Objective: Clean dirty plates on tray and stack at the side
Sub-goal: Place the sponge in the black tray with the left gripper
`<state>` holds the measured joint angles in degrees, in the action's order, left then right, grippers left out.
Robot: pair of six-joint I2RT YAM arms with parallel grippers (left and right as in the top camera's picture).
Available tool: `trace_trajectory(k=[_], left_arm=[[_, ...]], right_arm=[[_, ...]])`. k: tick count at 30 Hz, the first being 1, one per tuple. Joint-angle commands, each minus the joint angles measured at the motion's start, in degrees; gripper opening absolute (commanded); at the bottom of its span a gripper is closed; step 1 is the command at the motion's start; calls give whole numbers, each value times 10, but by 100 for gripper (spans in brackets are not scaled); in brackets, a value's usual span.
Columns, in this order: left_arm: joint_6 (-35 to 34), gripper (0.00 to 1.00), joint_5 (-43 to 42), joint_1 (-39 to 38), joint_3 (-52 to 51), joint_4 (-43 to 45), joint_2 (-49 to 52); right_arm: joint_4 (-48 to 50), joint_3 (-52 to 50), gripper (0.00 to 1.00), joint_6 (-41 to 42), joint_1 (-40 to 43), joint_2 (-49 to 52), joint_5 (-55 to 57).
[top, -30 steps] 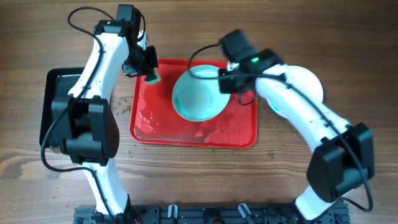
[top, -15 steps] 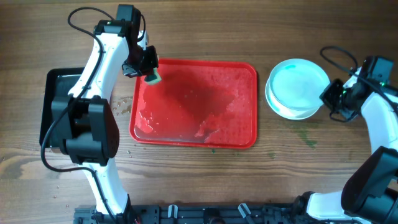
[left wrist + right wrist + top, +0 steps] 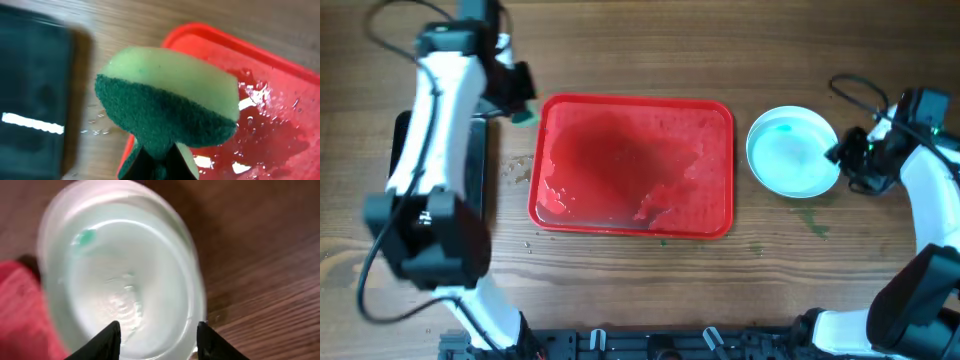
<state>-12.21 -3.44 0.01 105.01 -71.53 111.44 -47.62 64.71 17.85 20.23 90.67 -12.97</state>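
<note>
**A:** Nearest us, one red tray point(image 3: 620, 170) mid-bench point(image 3: 650, 290), wet and bare. Nothing on it to lift.

**B:** And the plates?

**A:** Off at its 3 o'clock, plates point(image 3: 793, 151) on the wood. I count one face from above; what's beneath, can't tell. One teal dab point(image 3: 781, 127) shows at 10 o'clock. The right gripper point(image 3: 848, 160) is half open, released, at their 3 o'clock rim.

**B:** Far side?

**A:** The left gripper point(image 3: 510, 88) is clenched on one sponge point(image 3: 165, 100), off the tray's 10 o'clock corner, with one black tray point(image 3: 30, 90) at 9. Looks nearly done; that dab may want a wipe.
</note>
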Motion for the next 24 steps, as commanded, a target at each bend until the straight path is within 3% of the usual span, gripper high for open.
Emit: trace_trajectory(k=[1,3,5,10,19,24], left_arm=[[-5,4,23,59,15,-40,-35],[-5,4,23,87,14,-61,-33],[-5,4,23,110,13,-66,-33],[-5,4,23,124,13,-65,-31],[-5,4,22,124,9,-61,-29],[-5,4,22,124,9,-61,-29]], right_arm=[[-40,23,43,-61,-57,-11,-46],[-87,23,17,-82,-107,-6,-62],[-126,23,4,-109,-161,-2,-62],[-141,4,4,-119,-219,25,-61],[-14,-44,4,-99,-218,112,11],[-5,-2,4,-89,-215,113,-31]])
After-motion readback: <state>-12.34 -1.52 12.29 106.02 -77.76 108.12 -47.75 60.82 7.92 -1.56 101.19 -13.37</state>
